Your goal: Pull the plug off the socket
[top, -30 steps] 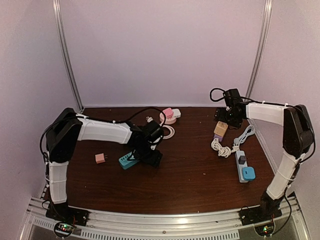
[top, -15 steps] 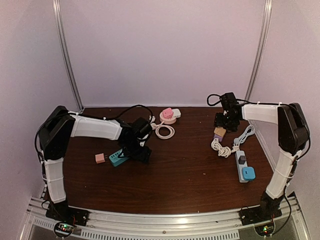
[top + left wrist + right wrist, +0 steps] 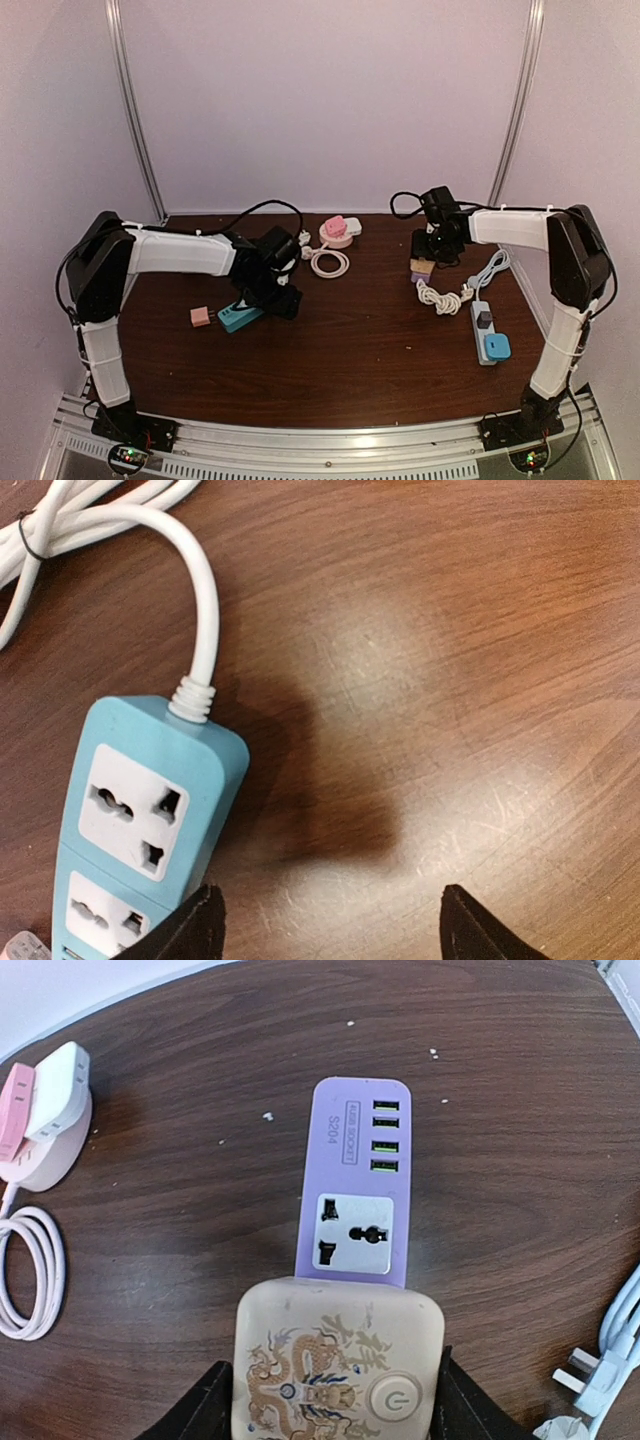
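The plug [image 3: 335,1360] was a chunky cream-beige block with rounded corners. It had a faded gold dragon pattern on its face and a round power button near one corner. It sat on one end of the purple strip [image 3: 355,1190] and covered that end, so not pulled off yet. The bare part of the strip showed one white universal outlet and a row of four green USB ports. The right jaws were closed in on the plug, one finger pressed against each side. From the top camera the whole lot was toward the right rear of the counter [image 3: 370,340], with a bundled white cord [image 3: 440,296] just in front of it.

The left jaws were spread wide and held nothing, hovering over bare wood right beside the teal strip [image 3: 140,810]. That one had two white universal outlets showing and a white cable [image 3: 205,610] coming out of its end. A little pink adapter [image 3: 200,316] lay just to the left of it in the top view.
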